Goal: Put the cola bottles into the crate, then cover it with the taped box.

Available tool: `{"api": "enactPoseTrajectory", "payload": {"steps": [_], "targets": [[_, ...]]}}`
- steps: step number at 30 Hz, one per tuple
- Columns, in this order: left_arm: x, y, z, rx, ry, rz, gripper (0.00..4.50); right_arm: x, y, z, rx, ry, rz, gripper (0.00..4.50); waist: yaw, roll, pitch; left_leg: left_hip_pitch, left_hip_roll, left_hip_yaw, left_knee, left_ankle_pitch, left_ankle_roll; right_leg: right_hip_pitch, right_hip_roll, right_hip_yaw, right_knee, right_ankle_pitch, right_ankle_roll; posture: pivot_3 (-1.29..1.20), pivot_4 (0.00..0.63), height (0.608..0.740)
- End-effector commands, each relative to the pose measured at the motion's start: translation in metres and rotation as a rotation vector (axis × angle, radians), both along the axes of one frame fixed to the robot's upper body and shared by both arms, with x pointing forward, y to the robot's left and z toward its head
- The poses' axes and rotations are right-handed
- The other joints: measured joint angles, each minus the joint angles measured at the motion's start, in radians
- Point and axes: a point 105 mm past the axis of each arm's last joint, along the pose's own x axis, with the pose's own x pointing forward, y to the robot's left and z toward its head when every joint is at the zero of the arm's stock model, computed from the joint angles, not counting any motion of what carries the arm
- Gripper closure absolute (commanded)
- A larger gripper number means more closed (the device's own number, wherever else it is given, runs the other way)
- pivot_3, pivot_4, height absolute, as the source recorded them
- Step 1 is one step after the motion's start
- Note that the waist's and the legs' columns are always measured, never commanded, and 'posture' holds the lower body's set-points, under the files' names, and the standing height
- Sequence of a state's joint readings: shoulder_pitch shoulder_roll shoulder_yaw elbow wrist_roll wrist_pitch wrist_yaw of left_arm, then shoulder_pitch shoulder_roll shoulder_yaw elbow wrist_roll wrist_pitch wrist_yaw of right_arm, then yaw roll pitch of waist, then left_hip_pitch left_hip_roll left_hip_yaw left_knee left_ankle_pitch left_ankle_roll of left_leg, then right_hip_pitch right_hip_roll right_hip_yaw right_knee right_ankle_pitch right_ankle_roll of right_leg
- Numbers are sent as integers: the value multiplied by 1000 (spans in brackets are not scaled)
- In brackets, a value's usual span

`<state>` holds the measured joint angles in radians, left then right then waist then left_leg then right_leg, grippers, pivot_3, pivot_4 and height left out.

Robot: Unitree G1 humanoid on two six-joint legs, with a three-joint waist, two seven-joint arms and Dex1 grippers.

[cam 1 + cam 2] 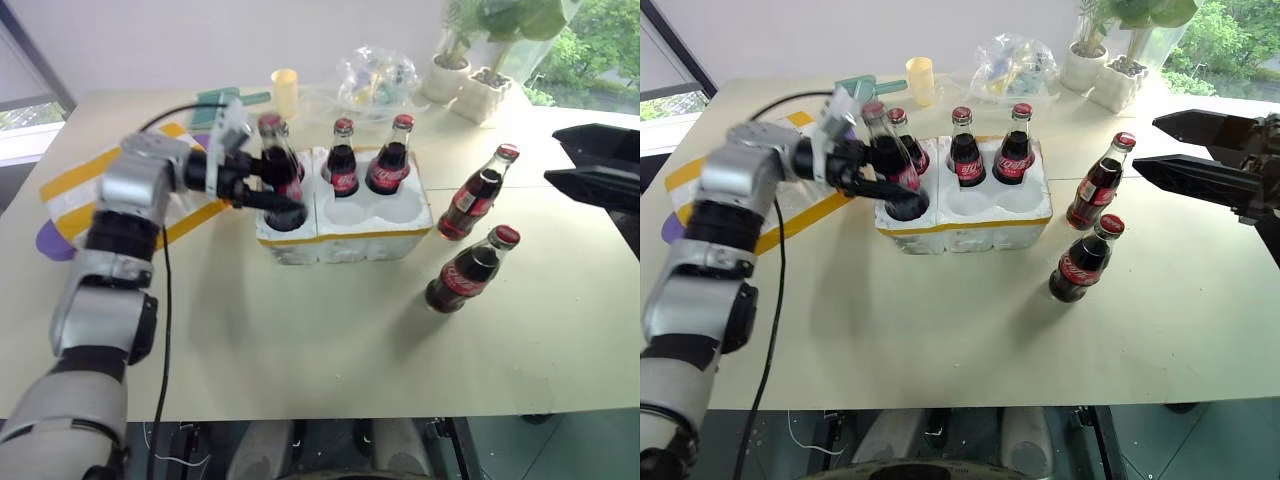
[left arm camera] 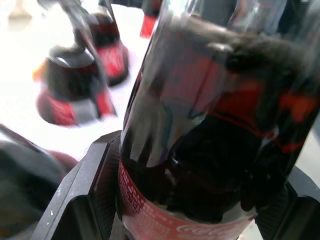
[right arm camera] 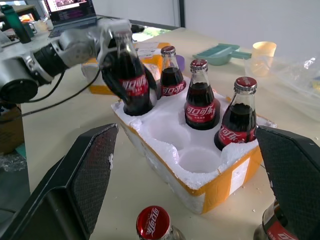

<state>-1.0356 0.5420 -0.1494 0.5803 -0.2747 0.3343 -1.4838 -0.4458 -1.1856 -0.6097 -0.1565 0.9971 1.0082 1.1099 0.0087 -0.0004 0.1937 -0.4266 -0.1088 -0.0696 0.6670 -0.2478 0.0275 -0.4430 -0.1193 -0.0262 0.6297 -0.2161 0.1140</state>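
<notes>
My left gripper (image 1: 878, 170) clamps a dark glass cola bottle (image 1: 892, 160) over the white styrofoam crate (image 1: 970, 232); right gripper (image 1: 1160, 145) gapes above the beige table (image 1: 940, 320).

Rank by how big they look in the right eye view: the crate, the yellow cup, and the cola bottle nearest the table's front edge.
1. The crate.
2. The cola bottle nearest the front edge.
3. The yellow cup, though it stands farther from the camera.
</notes>
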Motion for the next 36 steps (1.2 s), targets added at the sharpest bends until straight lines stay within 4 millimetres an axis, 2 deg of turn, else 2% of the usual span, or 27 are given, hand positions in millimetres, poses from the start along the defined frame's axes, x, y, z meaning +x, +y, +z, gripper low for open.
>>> {"api": "enactPoseTrajectory", "payload": {"steps": [1, 2, 4, 6, 10, 13, 17, 21, 25, 28, 31, 34, 36], "targets": [[3, -2, -1, 19, -47, 25, 1680, -3, 2, 7, -9, -59, 2, 0, 3, 0, 0, 0, 0, 0, 0, 0, 0, 0, 0, 0, 0, 0, 0, 0, 150, 740], [5, -1, -4, 22, -44, 45, 1680, -2, 1, 7, -6, -59, -4, 0, 4, 0, 0, 0, 0, 0, 0, 0, 0, 0, 0, 0, 0, 0, 0, 0, 150, 740], [8, 0, -7, 11, -36, 78, 634, 1, 2, 6, 0, -61, -13, 0, 3, 0, 0, 0, 0, 0, 0, 0, 0, 0, 0, 0, 0, 0, 0, 0, 150, 740], [10, 1, -7, -3, -30, 100, 29, 3, 2, 5, 1, -61, -16, 0, 4, 0, 0, 0, 0, 0, 0, 0, 0, 0, 0, 0, 0, 0, 0, 0, 150, 740], [9, 5, -1, -34, -34, 118, 29, 6, 3, 1, 1, -59, -20, 0, 4, 0, 0, 0, 0, 0, 0, 0, 0, 0, 0, 0, 1, 0, 0, 0, 150, 740], [3, 11, 15, -91, -36, 121, 29, 8, 1, -2, -7, -53, -36, 0, 4, 0, 0, 0, 0, 0, 0, 0, 0, 0, 1, 0, 1, 0, 0, 0, 150, 740], [-22, 28, 51, -179, -27, 81, 29, 9, -10, -7, -26, -45, -92, 0, 2, 0, 0, 0, 0, 0, 0, 1, -1, 0, 1, 0, 1, 0, 0, 0, 150, 740], [-52, 55, 88, -240, -16, 81, 29, 8, -32, -5, -9, -47, -189, 0, 1, 1, 0, 0, 0, 0, 0, 1, -1, 0, 1, 0, 1, 0, 0, 0, 150, 740], [-90, 70, 108, -234, 22, 38, 29, -2, -57, -6, 3, -46, -285, 0, 3, 1, 0, 1, 0, 0, 0, 1, -2, 1, 1, 0, 1, 0, 0, 0, 150, 740], [-112, 68, 91, -130, 65, 14, 29, -18, -80, -26, -2, 2, -387, 0, 9, 0, -1, 3, 0, 0, 0, 0, 1, 4, 1, 0, 0, 0, 0, 0, 150, 740], [-118, 63, 74, -79, 75, 9, 29, -33, -91, -53, 29, 97, -438, 0, 11, 0, -1, 10, 0, -1, 0, -3, 4, 12, 1, 1, -2, 0, 0, 0, 150, 740], [-115, 60, 61, -57, 85, 23, 29, -49, -81, -89, 25, 172, -436, 0, 5, -1, -1, 15, 1, -2, -1, -3, 4, 16, 1, 1, -3, -1, 0, 0, 150, 740], [-114, 57, 54, -42, 83, 17, 29, -54, -67, -107, -19, 181, -438, 0, 4, -1, -2, 17, 1, -2, -2, -3, 3, 18, 1, 2, -3, -1, 0, 0, 150, 740]]}}
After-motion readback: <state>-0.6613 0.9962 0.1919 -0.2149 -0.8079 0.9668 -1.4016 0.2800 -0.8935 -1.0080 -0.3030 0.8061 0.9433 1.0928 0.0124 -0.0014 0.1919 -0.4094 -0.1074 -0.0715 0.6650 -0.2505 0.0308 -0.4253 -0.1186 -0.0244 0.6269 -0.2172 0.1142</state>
